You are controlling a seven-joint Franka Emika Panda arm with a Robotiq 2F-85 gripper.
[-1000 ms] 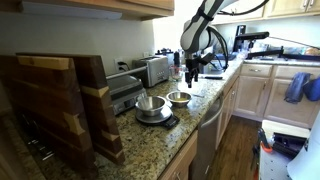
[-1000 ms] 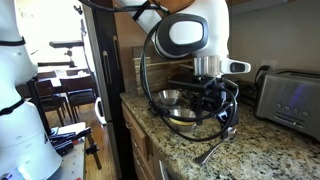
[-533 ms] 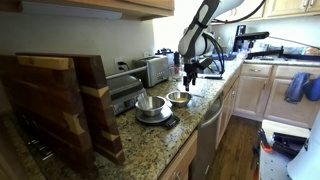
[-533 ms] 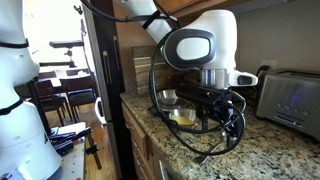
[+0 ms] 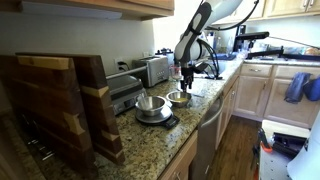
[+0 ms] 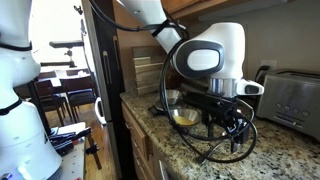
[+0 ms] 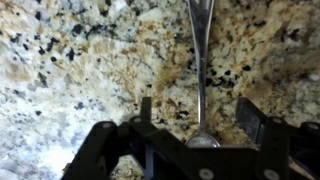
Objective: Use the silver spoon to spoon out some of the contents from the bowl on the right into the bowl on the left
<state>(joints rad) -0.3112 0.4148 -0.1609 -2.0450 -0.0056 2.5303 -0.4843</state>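
Observation:
The silver spoon lies flat on the speckled granite counter; it also shows in an exterior view. My gripper is open, pointing down just above the spoon, with one finger on each side of the handle near its bowl end. It shows in both exterior views. A metal bowl with yellowish contents stands beside the gripper. Another metal bowl sits on a black scale.
A toaster stands at the back of the counter. A dark grill press and tall wooden cutting boards stand beyond the bowls. The counter's front edge is close to the spoon.
My gripper has moved toward the wall side of the counter and down, and now hangs over the spoon. The spoon and bowls have not moved.

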